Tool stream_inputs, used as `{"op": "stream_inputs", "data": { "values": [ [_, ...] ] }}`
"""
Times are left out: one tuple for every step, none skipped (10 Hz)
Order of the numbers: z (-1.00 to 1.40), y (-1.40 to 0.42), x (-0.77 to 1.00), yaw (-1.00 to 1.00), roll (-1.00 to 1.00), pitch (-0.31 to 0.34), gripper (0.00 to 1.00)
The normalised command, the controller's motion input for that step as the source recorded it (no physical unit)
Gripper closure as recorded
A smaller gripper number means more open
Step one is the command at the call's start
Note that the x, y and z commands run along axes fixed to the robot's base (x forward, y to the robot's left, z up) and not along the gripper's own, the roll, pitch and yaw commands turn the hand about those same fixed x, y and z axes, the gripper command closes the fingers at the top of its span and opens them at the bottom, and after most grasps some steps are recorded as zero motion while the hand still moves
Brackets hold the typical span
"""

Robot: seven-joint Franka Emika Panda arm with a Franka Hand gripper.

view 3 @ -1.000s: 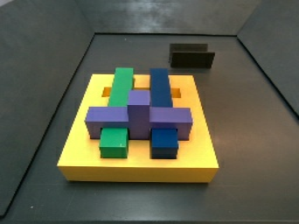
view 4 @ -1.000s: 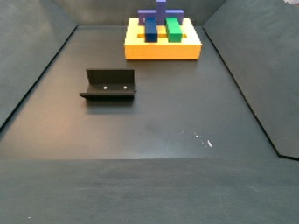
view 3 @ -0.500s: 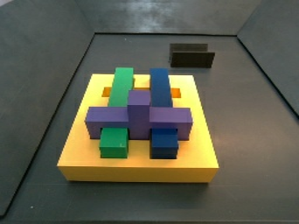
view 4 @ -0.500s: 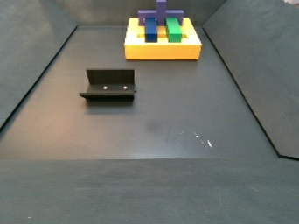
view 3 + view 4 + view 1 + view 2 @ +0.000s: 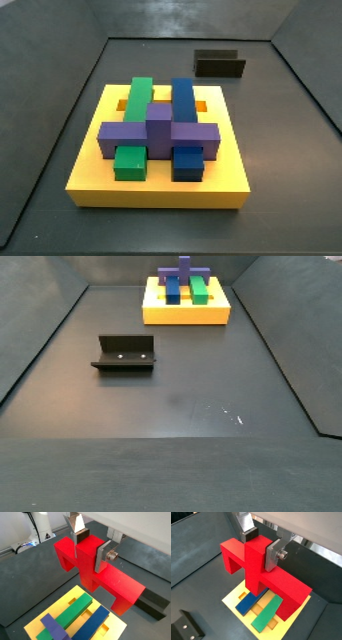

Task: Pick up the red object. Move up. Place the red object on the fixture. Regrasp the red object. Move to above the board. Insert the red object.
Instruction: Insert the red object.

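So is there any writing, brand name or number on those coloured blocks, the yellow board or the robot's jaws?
None can be read in any view.
The red object, clamped in the gripper above the yellow board, is plain.
The green, blue and purple blocks carry no marks.
The fixture shows only two pale dots, seemingly screws, not text.

Robot test cell, probably a lab: dark walled floor (image 5: 174, 396), bolted fixture (image 5: 124, 353), yellow board (image 5: 160, 185). Gripper (image 5: 91, 546) above the board clamps the red object (image 5: 100, 574).
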Motion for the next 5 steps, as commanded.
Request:
{"op": "stream_inputs", "data": {
  "values": [
    [-0.04,0.0,0.0,0.0,-0.01,0.024,1.0],
    [-0.04,0.0,0.0,0.0,0.0,0.053,1.0],
    [0.0,0.0,0.0,0.0,0.0,0.0,1.0],
    [0.0,0.0,0.0,0.0,-0.01,0.0,1.0],
    [0.0,0.0,-0.02,0.0,0.0,0.0,1.0]
  ]
}}
